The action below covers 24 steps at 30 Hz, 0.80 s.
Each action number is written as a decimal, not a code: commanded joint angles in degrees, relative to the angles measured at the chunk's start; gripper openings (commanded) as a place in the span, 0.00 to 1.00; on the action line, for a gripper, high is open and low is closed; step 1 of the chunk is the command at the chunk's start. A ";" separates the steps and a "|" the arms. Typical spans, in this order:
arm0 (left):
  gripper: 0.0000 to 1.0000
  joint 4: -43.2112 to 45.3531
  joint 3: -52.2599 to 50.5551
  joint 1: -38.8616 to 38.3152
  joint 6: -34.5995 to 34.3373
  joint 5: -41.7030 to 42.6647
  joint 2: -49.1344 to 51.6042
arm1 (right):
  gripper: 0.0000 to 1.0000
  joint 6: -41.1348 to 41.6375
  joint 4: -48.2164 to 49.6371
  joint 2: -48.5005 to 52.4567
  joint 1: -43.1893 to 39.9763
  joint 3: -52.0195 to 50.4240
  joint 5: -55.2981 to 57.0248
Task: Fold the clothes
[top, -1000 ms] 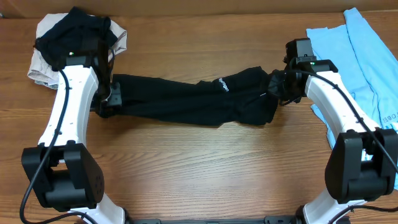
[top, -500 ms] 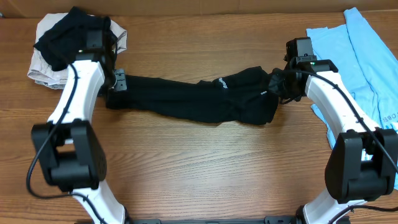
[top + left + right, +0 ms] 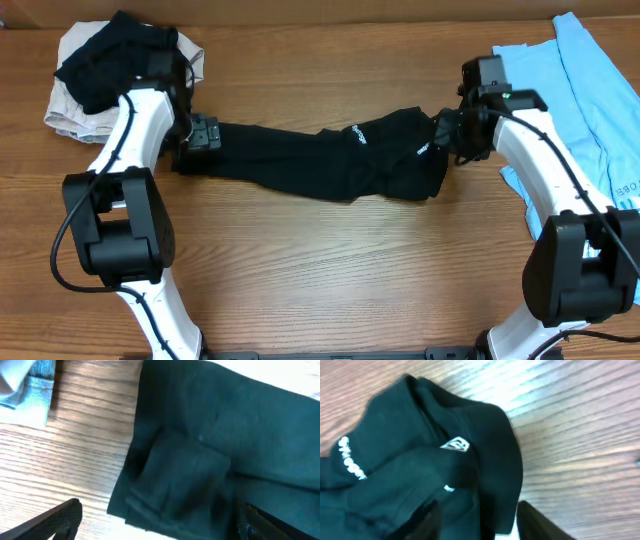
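Note:
The black garment (image 3: 300,162) of the clothes lies in a long bunched strip across the table, with white lettering (image 3: 357,134) near its right part. My left gripper (image 3: 203,133) is at its left end, jaws wide open. In the left wrist view the folded cloth end (image 3: 200,465) lies between the spread fingers (image 3: 55,519), which do not touch it. My right gripper (image 3: 445,140) is over the right end. There the jaws stand apart around the cloth edge (image 3: 485,460), with a gap beside the right finger (image 3: 540,522). A light-blue tee (image 3: 580,90) lies at the far right.
A pile of black cloth (image 3: 110,50) on pale beige cloth (image 3: 65,110) sits at the back left corner, close behind the left arm. A pale cloth hem (image 3: 30,385) shows at the top left of the left wrist view. Bare wooden tabletop (image 3: 330,260) lies in front.
Both grippers have opened and let go of the black garment's ends. The left arm swung toward the back of the table. The garment now rests on the wood, slightly less stretched.

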 commanded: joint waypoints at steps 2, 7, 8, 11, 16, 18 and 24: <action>1.00 -0.13 1.77 1.55 9.70 8.33 -1.22 | 0.56 -1.05 -3.50 -2.34 -0.37 7.48 -0.31; 1.00 2.67 0.42 1.66 15.08 9.46 0.68 | 0.56 -2.10 -7.10 -2.43 -0.37 8.46 -0.85; 1.00 3.82 0.42 1.68 16.57 9.86 1.90 | 0.56 -2.10 -7.82 -2.43 -0.37 8.44 -0.83; 1.00 5.31 0.42 1.68 18.80 10.47 4.09 | 0.57 -2.10 -8.20 -2.43 -0.37 8.44 -0.83; 0.98 6.45 0.42 1.68 19.32 10.03 6.95 | 0.57 -2.08 -8.20 -2.43 -0.37 8.44 -0.81; 0.99 6.64 0.42 1.73 19.34 9.88 7.34 | 0.57 -2.08 -8.20 -2.43 -0.37 8.44 -0.68; 0.82 6.82 0.39 1.88 19.30 10.14 8.20 | 0.57 -2.05 -8.17 -2.43 -0.37 8.44 -0.68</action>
